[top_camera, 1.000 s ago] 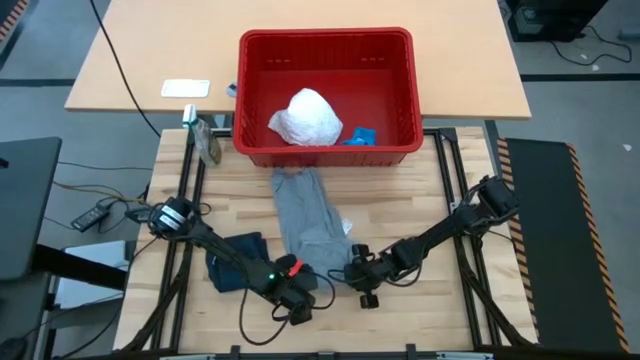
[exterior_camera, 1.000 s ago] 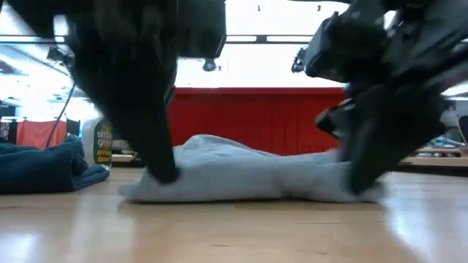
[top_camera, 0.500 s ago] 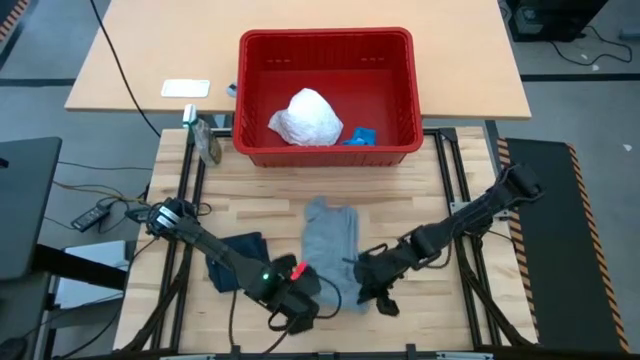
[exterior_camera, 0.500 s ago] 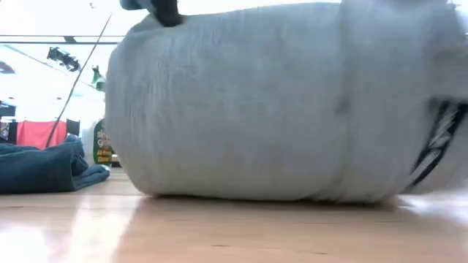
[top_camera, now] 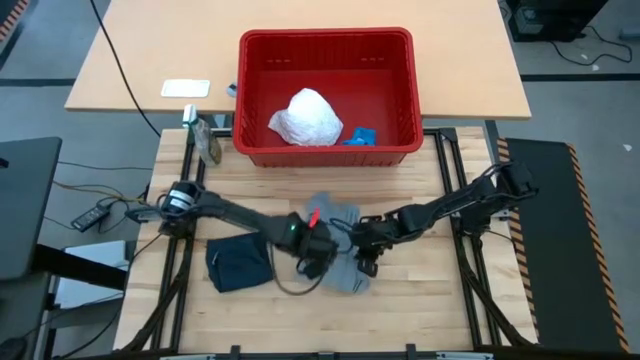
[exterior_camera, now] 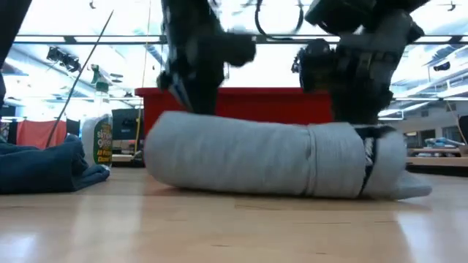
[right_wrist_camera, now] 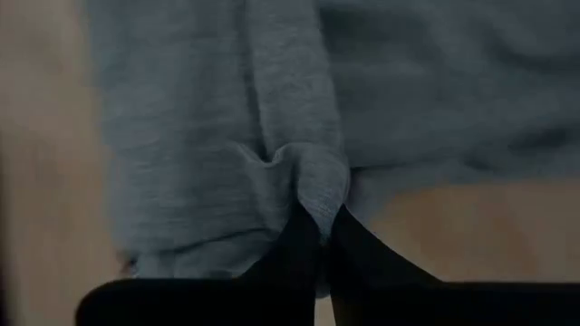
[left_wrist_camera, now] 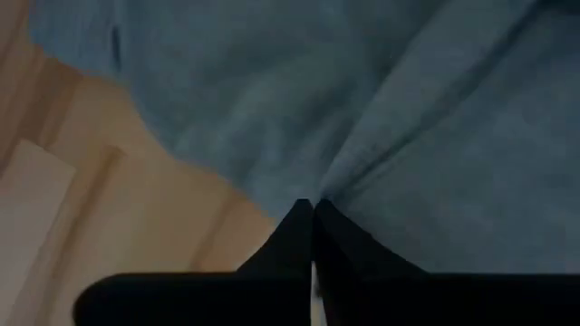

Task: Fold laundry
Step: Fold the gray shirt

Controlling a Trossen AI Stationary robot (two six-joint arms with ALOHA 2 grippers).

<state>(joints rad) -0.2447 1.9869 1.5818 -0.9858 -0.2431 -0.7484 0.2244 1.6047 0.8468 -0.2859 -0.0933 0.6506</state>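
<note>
Desk: light wood slats, carrying arms and cloths; front edge partly cut off by frame rails.

Red basket: at the far edge of the desk, overlapping onto a second tan surface behind. Holding white crinkly piece, bunched, shape unreadable; small blue scrap beside it, too small to identify.

Grey piece: near the desk's middle, toward the front edge. Doubled over into a soft roll; in the low view long axis lying across the picture, a band with dark stripes near its right end. Underside and far edge hidden.

Dark navy piece: toward the front left corner, folded into a squarish bundle, well apart from the basket, just beside the grey piece. Folds hard to make out.

Left claw: clenched on a pinch of the grey piece at its left side; tips buried in cloth.

Right claw: clenched on a ridge of the grey piece at its right side.

Spray bottle: at the far left corner, label illegible.
</note>
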